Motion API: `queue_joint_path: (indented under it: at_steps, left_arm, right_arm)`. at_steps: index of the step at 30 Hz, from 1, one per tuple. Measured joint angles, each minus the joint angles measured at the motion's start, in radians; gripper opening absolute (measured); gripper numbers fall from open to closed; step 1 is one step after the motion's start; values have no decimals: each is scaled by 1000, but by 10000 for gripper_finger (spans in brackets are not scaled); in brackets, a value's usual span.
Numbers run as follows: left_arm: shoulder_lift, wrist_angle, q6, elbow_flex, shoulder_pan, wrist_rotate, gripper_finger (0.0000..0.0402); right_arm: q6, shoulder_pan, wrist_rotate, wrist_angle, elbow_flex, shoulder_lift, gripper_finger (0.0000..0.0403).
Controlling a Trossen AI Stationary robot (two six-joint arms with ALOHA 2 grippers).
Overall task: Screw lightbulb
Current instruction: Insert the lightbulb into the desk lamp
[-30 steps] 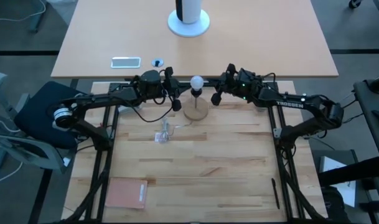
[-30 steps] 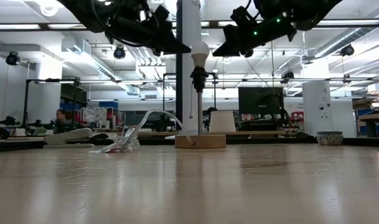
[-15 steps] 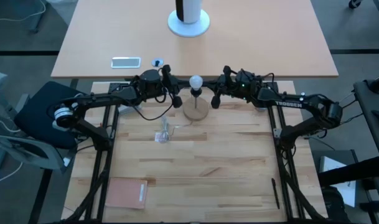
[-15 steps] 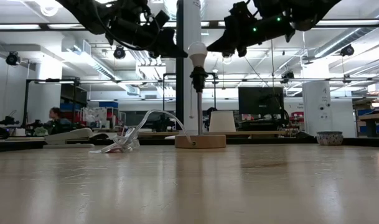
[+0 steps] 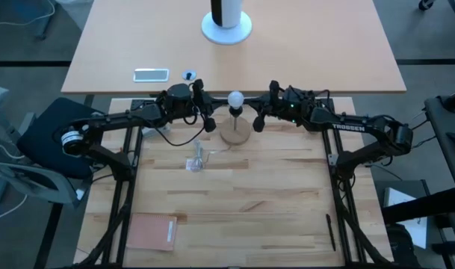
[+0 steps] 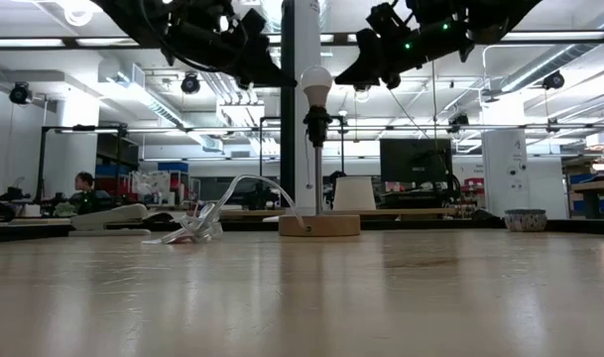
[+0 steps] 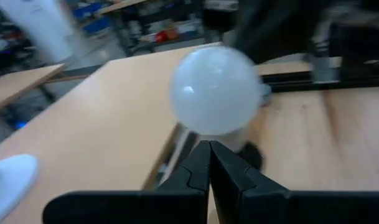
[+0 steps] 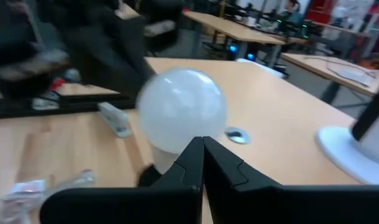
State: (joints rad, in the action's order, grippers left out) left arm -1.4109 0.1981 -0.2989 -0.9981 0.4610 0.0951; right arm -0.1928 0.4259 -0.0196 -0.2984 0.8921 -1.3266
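The small frosted white lightbulb (image 5: pixel 235 98) sits upright atop a thin black socket stem (image 6: pixel 316 169), which rises from a round wooden base (image 5: pixel 235 133) at the far middle of the light wooden tabletop (image 5: pixel 234 209). In the low view the bulb (image 6: pixel 315 86) stands with its globe above the black socket, touched by both grippers.

The left gripper (image 5: pixel 207 113) hovers just to the left of the bulb, level with it, its two dark fingers (image 7: pixel 195 174) pressed together and aimed at the globe (image 7: pixel 215 90) and touching it. The right gripper (image 5: pixel 260 113) hovers just to the right of the bulb, its fingers (image 8: pixel 192 163) likewise pressed together and pointing at the globe (image 8: pixel 182 109), touching it.

A small crumpled clear plastic wrapper (image 5: pixel 197 159) lies on the tabletop, nearer and to the left of the wooden base. A flat reddish-brown rectangular pad (image 5: pixel 150 232) lies at the near left corner.
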Motion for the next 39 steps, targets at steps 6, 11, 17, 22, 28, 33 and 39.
queue_joint_path:
  at_steps: [6,11,17,22,28,33,39]
  left_arm:
    - [-12,40,-9,-1,0,80,0]
    - [-44,84,-7,-1,4,57,0]
    - [-63,98,-10,0,8,10,0]
    - [-66,97,-6,0,14,1,0]
    - [-63,85,-6,0,13,-7,0]
    - [-27,44,-6,0,13,-6,0]
    - [-13,31,-6,0,12,100,0]
  right_arm:
    - [-10,32,-6,-24,0,-19,0]
    - [-15,33,21,-34,0,-31,0]
    - [-18,15,72,-27,0,-31,0]
    - [-18,-16,88,-17,0,-30,0]
    - [-17,-38,57,-5,0,-26,0]
    - [-19,-35,-11,30,0,-1,0]
    - [-52,-19,-82,32,0,2,0]
